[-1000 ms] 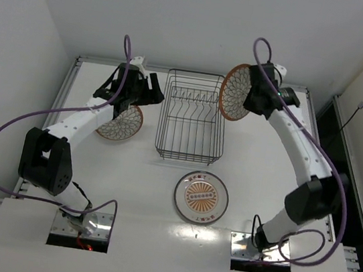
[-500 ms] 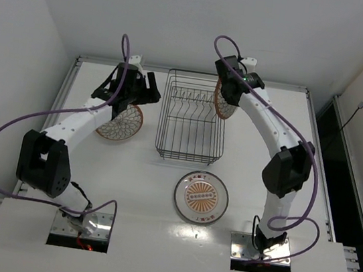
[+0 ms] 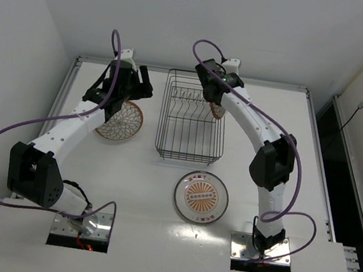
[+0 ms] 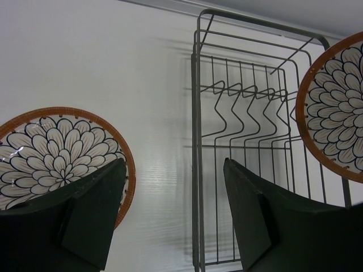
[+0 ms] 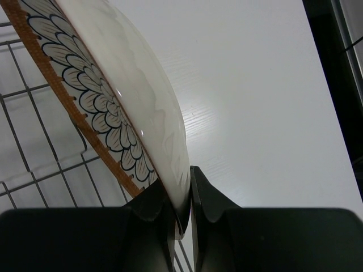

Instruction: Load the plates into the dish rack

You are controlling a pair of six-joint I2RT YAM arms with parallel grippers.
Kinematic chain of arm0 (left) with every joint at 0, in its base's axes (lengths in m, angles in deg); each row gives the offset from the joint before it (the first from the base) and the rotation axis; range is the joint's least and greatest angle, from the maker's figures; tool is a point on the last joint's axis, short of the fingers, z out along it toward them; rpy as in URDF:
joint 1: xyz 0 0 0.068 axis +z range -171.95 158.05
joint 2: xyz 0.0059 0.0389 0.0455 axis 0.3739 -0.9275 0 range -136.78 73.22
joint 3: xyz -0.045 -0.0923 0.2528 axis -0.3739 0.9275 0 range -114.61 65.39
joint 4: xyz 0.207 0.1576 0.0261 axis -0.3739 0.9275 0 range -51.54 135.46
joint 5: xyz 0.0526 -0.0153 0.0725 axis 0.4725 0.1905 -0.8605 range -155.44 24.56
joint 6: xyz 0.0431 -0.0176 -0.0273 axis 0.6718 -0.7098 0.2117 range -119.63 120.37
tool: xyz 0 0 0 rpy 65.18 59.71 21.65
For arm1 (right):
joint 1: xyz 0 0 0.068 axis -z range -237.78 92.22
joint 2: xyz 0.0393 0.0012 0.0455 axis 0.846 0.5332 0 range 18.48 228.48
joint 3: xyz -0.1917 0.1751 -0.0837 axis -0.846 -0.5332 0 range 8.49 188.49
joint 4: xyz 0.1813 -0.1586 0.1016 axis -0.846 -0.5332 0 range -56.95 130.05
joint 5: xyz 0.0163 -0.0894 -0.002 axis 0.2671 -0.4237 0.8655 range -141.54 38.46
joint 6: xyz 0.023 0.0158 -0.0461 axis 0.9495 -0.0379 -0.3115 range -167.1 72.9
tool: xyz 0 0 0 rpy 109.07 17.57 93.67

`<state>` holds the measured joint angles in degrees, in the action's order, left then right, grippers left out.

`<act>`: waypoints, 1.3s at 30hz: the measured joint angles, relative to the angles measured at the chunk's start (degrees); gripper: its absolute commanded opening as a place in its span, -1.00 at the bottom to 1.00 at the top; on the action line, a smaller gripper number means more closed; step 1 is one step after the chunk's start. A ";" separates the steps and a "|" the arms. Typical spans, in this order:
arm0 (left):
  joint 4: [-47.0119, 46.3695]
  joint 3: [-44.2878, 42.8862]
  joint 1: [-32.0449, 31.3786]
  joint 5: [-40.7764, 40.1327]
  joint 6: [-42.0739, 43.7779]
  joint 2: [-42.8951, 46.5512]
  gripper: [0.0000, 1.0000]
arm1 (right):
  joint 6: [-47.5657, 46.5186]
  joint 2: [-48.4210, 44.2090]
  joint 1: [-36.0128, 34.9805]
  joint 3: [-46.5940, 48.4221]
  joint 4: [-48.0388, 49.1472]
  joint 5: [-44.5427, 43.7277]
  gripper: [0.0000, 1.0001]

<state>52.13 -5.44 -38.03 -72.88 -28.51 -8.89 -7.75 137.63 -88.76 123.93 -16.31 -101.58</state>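
tines [image 4: 244,113] line the dish rack [image 3: 162,113] near the held plate [image 5: 147,107].

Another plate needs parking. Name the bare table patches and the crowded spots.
Bare: near-left table between the left plate, the dish rack and the front plate; also the far-right strip. Crowded: the rack's far right corner, where the right end effector holds the third plate.

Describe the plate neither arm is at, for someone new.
Find the black wire rack on the table. On its near side, one plate lies flat. It shows an orange medallion; the left plate, by the left hand, and the held plate, in the right hand, show petals.
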 measured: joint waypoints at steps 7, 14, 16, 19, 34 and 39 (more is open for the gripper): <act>0.00 0.00 0.00 -0.72 0.15 0.07 0.34 | 6.62 1.95 -2.71 2.14 -4.81 -4.87 -1.00; 0.02 0.00 0.00 -0.98 0.17 0.07 0.34 | 8.66 1.95 -3.30 2.03 -6.43 -6.23 -1.00; 0.02 0.00 0.00 -0.98 0.17 0.09 0.34 | 8.63 1.95 -3.30 2.54 -7.08 -6.32 -1.00; 0.02 0.00 0.00 -0.98 0.17 0.09 0.34 | 8.68 1.95 -3.30 4.57 -9.01 -6.38 -1.00; 0.46 0.00 0.00 -2.40 0.57 0.28 0.34 | 9.99 3.23 -2.93 8.35 -10.23 -8.48 -1.00; 0.48 0.00 0.00 -2.58 0.61 0.28 0.34 | 10.25 5.64 -2.54 9.31 -10.40 -8.39 -1.00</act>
<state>52.61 -5.44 -38.03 -75.46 -27.90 -8.60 2.50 143.27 -91.29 133.24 -26.72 -109.97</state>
